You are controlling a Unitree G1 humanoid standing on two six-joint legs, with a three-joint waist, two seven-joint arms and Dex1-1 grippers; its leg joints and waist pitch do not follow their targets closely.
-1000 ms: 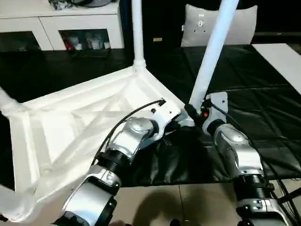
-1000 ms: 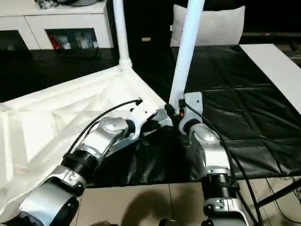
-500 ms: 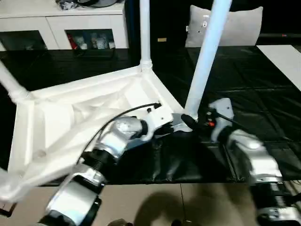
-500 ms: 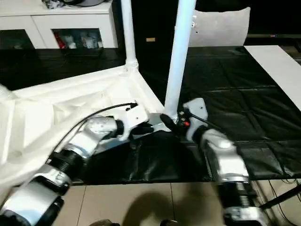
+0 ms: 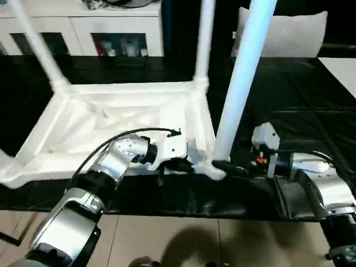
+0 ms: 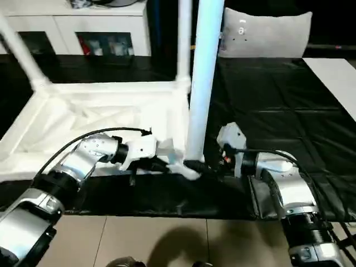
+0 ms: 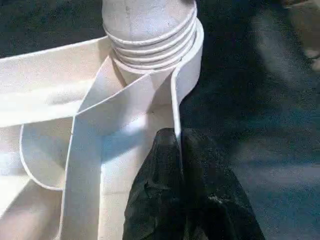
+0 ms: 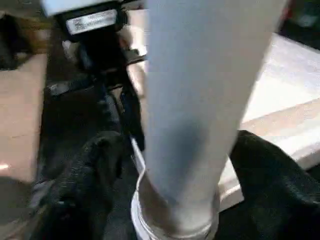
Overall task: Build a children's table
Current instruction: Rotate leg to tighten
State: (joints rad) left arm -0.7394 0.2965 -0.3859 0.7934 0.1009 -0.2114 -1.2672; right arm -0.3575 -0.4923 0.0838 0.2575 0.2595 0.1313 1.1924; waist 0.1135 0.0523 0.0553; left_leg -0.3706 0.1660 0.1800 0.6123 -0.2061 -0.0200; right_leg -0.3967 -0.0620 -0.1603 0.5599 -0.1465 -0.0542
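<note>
White children's table [image 5: 119, 117] lies upside down, ribbed underside up, legs upright.

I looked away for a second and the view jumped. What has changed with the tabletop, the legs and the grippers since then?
The tabletop has swung round on the mat, its long edges now running across the view. The leg by the right gripper went from leaning to nearly upright in its corner socket. The left gripper stays clamped on the rib beside that socket, and the right gripper's fingers still flank the leg's base.

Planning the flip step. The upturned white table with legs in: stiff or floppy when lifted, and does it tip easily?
Likely stiff: the table top has a ribbed underside. Probably light, being thin-walled plastic. Possibly top-heavy with the long legs pointing up.
</note>
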